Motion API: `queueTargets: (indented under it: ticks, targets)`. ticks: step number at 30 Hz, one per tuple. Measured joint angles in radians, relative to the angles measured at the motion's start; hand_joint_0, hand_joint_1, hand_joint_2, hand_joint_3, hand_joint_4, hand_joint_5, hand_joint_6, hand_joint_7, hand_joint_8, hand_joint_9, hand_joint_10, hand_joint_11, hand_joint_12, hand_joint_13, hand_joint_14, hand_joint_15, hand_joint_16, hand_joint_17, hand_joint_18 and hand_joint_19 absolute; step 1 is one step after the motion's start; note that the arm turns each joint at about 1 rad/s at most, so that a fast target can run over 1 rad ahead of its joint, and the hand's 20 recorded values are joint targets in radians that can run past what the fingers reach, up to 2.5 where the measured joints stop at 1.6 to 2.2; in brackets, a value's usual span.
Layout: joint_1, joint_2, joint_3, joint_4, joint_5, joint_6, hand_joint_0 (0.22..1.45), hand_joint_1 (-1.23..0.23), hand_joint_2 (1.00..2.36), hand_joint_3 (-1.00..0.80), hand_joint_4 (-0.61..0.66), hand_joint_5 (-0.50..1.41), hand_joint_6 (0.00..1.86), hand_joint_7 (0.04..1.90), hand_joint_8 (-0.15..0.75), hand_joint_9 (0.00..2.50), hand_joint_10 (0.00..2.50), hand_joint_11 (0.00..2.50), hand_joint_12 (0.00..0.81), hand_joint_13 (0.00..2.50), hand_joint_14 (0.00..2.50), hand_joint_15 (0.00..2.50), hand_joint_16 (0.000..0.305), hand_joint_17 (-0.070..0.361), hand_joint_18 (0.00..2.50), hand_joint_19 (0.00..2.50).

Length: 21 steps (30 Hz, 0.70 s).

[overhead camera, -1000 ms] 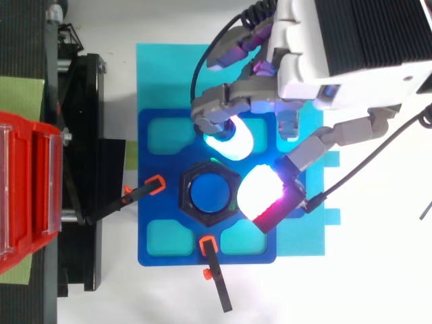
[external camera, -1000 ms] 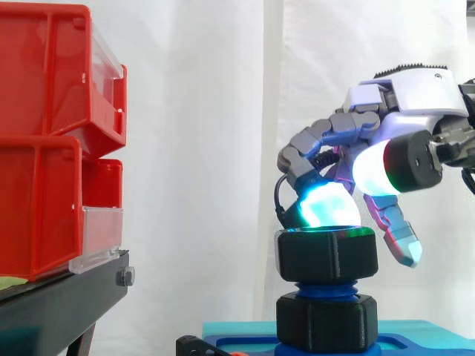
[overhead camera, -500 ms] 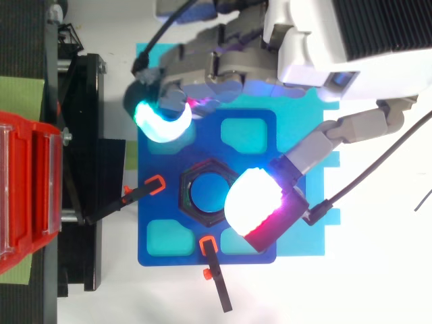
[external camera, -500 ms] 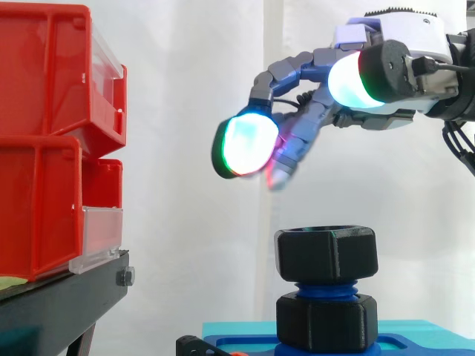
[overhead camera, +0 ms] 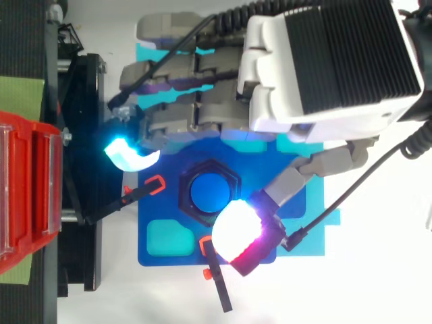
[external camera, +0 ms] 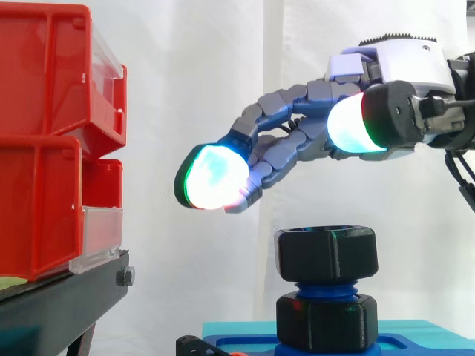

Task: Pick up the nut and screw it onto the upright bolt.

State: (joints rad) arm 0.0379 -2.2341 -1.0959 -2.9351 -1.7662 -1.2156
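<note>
Hovering clear of the work, the hand [external camera: 401, 70] hangs at about 12 o'clock over the nut [external camera: 326, 254] in the side view, with a plain gap of white curtain between them. The fingers [external camera: 278, 111] are stretched out and apart, reaching toward 9 o'clock, and they hold nothing. From above, we see one cyan pad [overhead camera: 131, 152] out at 10 o'clock from the nut and the thumb pad [overhead camera: 236, 229] glowing white at 5 o'clock, neither one touching it. Now the nut itself: it sits level on top of the upright bolt [external camera: 325, 288], and from above the blue bolt end shows right in the middle of the black hexagon. So we judge the pick-up done and the nut started on the thread. What is left? A band of blue thread shows between the nut and the lower black hex collar [external camera: 326, 321], so we reckon it could be turned further down. How tight it sits we cannot tell. The bolt stands on the blue plate [overhead camera: 152, 256], held by two orange-tipped clamps [overhead camera: 156, 183], with the red bins [external camera: 52, 141] on their black stand [external camera: 67, 297] away at 9 o'clock.
</note>
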Motion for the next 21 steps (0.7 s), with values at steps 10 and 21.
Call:
queueTargets:
  ticks: [10,21]
  targets:
    - [0.024,0.000,-0.013,-0.046,0.016,0.000,0.44,-0.32,1.00,-0.50,0.17,-0.16,0.50,0.69,0.206,0.44,0.00,0.00,0.300,0.19,0.00,0.00,0.035,0.078,0.00,0.00]
    - [0.025,0.000,-0.056,0.018,0.023,0.024,0.45,-0.32,1.00,-0.50,0.20,-0.15,0.50,0.74,0.215,0.46,0.00,0.00,0.296,0.22,0.00,0.00,0.033,0.074,0.00,0.00]
